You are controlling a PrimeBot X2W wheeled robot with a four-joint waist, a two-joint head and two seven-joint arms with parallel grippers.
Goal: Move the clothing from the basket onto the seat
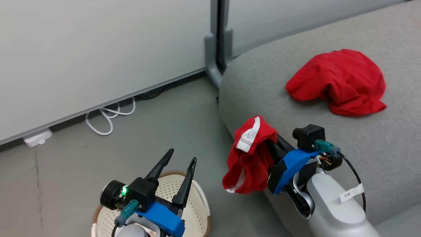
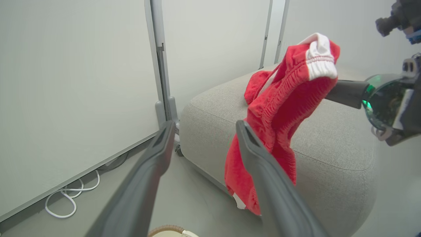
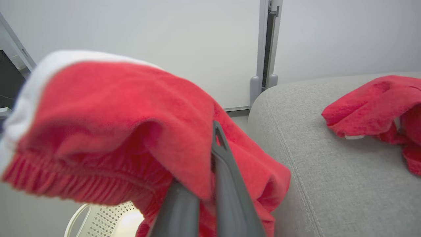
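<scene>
The right arm reaches up and left from the lower right of the head view, its pale forearm over the front edge of the sofa cushion [image 1: 263, 82]. The right gripper [image 1: 274, 144] is closed, its 2 dark fingers pinching 1 red garment [image 1: 250, 158] with white trim. The cloth drapes over the fingertips and hangs clear of the floor, just beside the cushion's rounded corner. The left arm sits low, its gripper [image 1: 182, 155] spread wide and holding nothing, fingers pointing up above the laundry basket [image 1: 197, 204].

A 2nd red garment [image 1: 342, 82] lies crumpled on top of the cushion, well apart from the held one. The basket stands on the grey floor [image 1: 148, 131] near the cushion's front; what can be seen of its inside shows bare white plastic. Pale wall panels [image 1: 98, 49] meet at a grey post [image 1: 218, 39] behind the cushion's corner. A white cable [image 1: 108, 121] loops along the foot of the wall, near a small white box [image 1: 37, 137].
</scene>
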